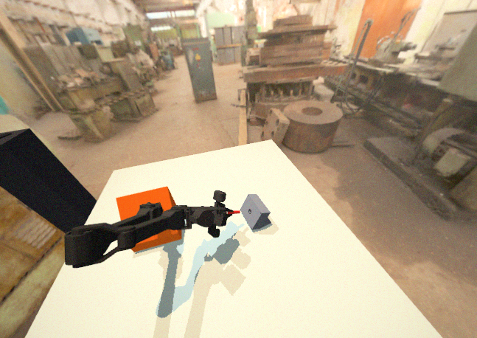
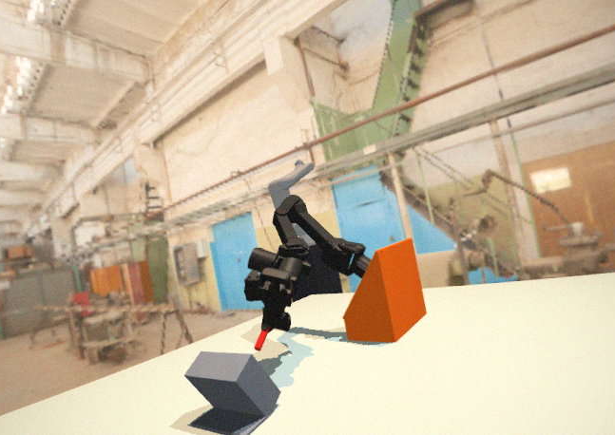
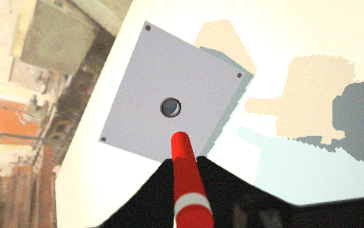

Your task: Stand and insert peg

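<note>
At the far left of the pale table (image 1: 306, 286) (image 2: 523, 349) (image 3: 75, 185), I can see 1 tall black column (image 1: 35, 179) (image 2: 323, 274) leaning in the top view. Just right of it, 1 orange wedge-shaped block (image 1: 141, 199) (image 2: 387, 297) sits on the tabletop, and from above the black six-joint arm (image 1: 83, 246) (image 2: 313, 225) crosses over it, reaching right. Shadows in blue-grey and tan spread across the near side.

At the arm's right end, the parallel-jaw gripper (image 1: 228, 212) (image 2: 265, 327) (image 3: 184, 164) has its 2 fingers closed around the red peg (image 1: 234, 212) (image 2: 260, 340) (image 3: 186, 172), which is up off the table and tilted. Its 1 white band (image 3: 193, 201) is at the end away from the panel; the plain end pokes out past the fingertips towards it.

Farther right stands the grey sloped-panel block (image 1: 254, 208) (image 2: 233, 379) (image 3: 135, 85), its face turned to the robot. I count 1 round hole (image 1: 249, 211) (image 3: 171, 107) in that face, and the wrist view shows 3 small dark dots near its corners. The peg's plain end is outside the hole, near the panel, with a gap between them.
</note>
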Motion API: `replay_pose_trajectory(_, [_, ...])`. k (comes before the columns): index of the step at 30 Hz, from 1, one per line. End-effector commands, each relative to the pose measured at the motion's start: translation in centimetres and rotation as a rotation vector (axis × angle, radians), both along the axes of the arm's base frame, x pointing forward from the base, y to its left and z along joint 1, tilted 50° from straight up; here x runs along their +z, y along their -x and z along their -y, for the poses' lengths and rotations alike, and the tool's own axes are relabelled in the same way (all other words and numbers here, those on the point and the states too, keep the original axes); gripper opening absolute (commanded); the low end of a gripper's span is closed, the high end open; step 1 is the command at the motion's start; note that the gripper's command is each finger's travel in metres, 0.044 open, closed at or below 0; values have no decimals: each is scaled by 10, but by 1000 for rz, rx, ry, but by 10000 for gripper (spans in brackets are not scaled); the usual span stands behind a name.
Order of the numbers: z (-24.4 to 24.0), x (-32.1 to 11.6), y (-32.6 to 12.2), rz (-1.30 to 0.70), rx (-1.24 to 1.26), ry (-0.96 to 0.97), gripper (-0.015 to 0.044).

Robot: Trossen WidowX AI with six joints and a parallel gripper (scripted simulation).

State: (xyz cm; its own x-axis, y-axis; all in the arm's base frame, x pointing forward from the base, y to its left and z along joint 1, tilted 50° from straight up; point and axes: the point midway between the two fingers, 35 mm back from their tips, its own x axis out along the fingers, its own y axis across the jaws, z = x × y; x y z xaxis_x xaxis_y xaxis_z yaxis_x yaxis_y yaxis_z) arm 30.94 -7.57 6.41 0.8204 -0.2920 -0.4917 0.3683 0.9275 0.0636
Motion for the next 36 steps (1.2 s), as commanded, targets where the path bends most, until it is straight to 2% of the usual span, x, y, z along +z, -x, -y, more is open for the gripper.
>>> replay_pose_trajectory(1, [0, -1, -3, 4, 8, 5, 0])
replay_pose_trajectory(36, [5, -7, -19, 64, 30, 18, 0])
